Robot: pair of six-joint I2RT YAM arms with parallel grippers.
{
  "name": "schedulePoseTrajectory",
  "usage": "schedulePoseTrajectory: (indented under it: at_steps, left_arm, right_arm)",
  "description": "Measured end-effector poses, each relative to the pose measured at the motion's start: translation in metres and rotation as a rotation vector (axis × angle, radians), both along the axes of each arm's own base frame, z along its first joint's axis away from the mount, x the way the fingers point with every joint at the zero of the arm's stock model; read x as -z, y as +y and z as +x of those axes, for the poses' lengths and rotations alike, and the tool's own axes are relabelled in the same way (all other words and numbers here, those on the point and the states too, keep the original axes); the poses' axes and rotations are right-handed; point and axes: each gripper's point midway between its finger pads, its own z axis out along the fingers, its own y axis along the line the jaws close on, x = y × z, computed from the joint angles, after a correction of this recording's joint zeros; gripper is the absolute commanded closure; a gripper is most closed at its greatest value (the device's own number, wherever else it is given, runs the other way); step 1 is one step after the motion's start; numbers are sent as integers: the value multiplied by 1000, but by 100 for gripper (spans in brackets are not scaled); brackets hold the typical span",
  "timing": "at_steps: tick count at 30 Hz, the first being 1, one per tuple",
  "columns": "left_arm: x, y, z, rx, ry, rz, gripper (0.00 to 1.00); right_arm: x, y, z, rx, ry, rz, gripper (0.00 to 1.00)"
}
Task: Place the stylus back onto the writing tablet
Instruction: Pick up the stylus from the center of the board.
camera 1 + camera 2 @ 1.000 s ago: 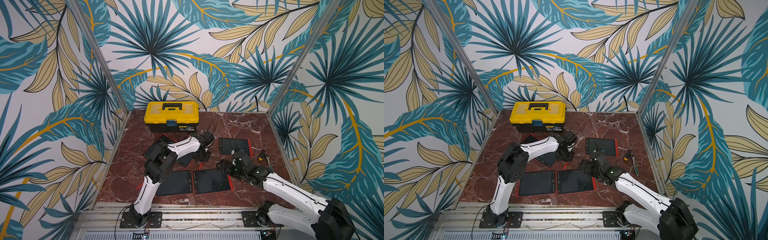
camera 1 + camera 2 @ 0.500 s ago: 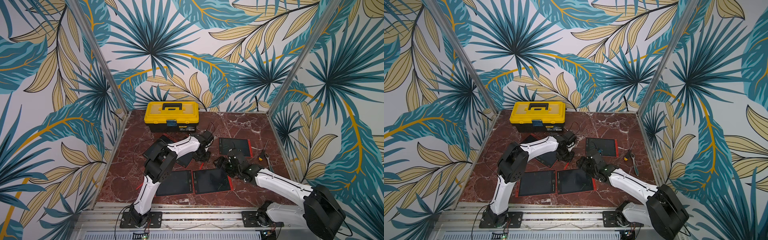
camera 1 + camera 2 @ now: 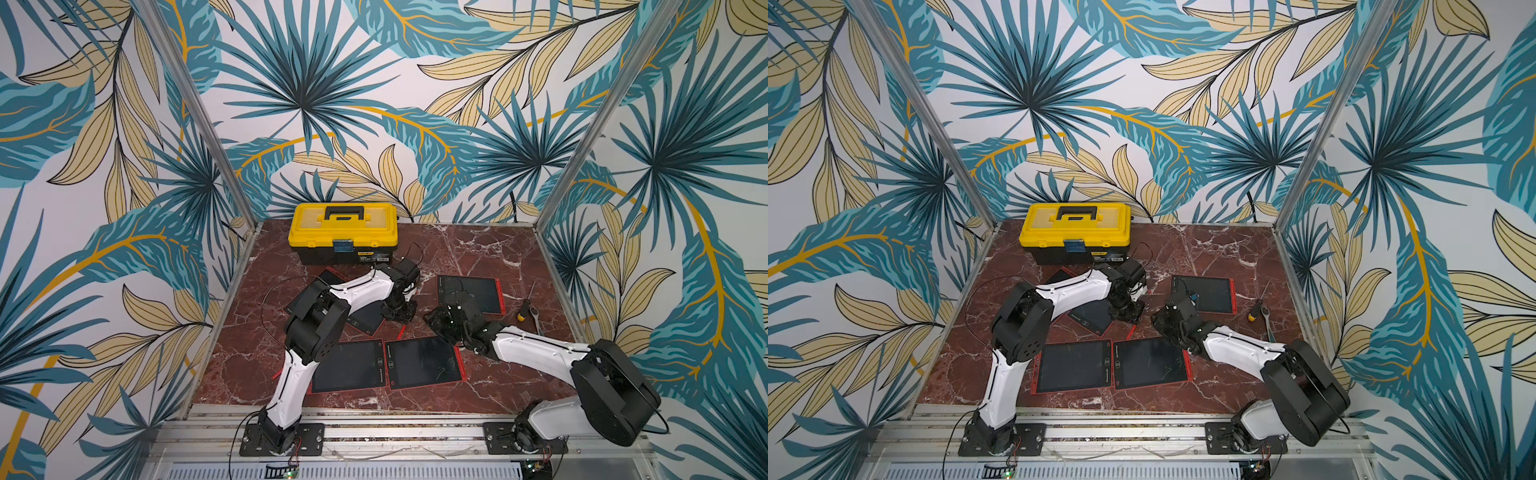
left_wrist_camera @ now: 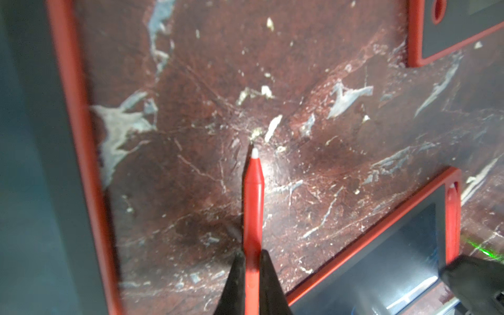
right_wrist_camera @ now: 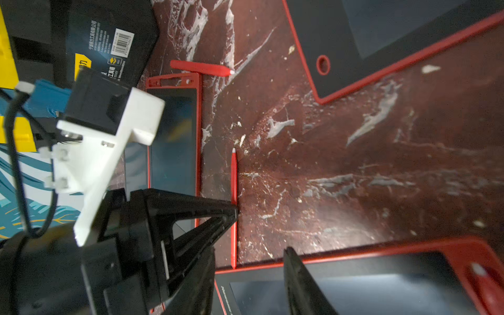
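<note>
Yellow toolbox (image 3: 344,232) at back edge of counter (image 3: 478,249), lid shut, contents unseen. Red stylus (image 4: 253,196), white tip, clenched in left gripper (image 4: 253,256); right gripper (image 5: 249,261) fingers spread, grasping nothing

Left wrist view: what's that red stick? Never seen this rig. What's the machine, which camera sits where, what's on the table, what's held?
Two white robot arms stand bolted to a rail at the edge of a marble table. Two pictures come from one camera head overhead. The other two come from a camera on each arm's wrist. On the table lie a yellow toolbox, several red-edged writing tablets, a screwdriver and a loose stylus. The red stick is a stylus, a tablet pen, pinched between the left fingers. The right fingers stand apart near its back end, not touching it.
</note>
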Motion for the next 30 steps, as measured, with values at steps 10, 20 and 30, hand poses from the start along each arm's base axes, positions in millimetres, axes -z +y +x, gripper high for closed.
schedulePoseTrajectory:
  at_steps: [10, 20, 30]
  left_arm:
    - [0, 5, -1, 4, 23, -32, 89]
    - [-1, 3, 1, 10, 35, -77, 90]
    - [-2, 1, 4, 18, 36, -113, 89]
  right_arm:
    - [23, 9, 17, 0, 28, 23, 67]
    - [31, 25, 30, -28, 31, 64, 71]
    - [41, 35, 39, -39, 45, 79, 73]
